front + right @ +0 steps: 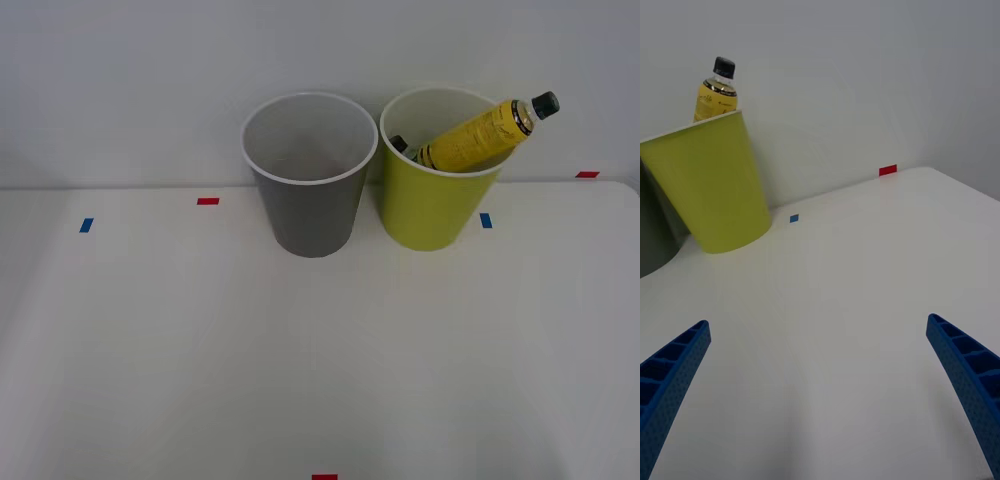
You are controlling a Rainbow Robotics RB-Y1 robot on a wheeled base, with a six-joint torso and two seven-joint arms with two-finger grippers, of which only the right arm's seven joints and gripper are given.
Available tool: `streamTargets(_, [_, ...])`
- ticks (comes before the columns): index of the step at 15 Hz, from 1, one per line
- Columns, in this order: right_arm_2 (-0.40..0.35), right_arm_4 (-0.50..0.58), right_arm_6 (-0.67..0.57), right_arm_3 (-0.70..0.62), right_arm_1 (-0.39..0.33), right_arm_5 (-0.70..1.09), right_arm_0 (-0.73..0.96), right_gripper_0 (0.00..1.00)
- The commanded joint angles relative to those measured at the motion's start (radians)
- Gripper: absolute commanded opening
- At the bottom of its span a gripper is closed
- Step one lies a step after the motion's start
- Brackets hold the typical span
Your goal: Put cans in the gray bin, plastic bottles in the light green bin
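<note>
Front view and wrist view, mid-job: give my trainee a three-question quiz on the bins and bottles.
1. True or false: the yellow bottle stands upright on the table.
2. Which bin holds it? A. the gray bin B. the light green bin
3. Fill in: the right gripper has its jaws ____.

Key:
1. False; it leans inside a bin, cap past the rim.
2. B. A second dark-capped bottle peeks out beside it.
3. Open, holding nothing.

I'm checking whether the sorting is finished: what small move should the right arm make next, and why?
Probably just hold back, fingers open and empty. The yellow bottle already leans in the light green bin beside a dark-capped one, the gray bin looks empty, and the table shows no cans to sort.
</note>
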Motion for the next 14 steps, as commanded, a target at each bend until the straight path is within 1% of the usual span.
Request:
streamTargets(1, [-0.002, 0.001, 0.0, -0.001, 0.0, 0.0, 0.002, 1.0])
streamTargets(14, [-0.003, 0.003, 0.003, -0.001, 0.0, -0.011, 0.005, 1.0])
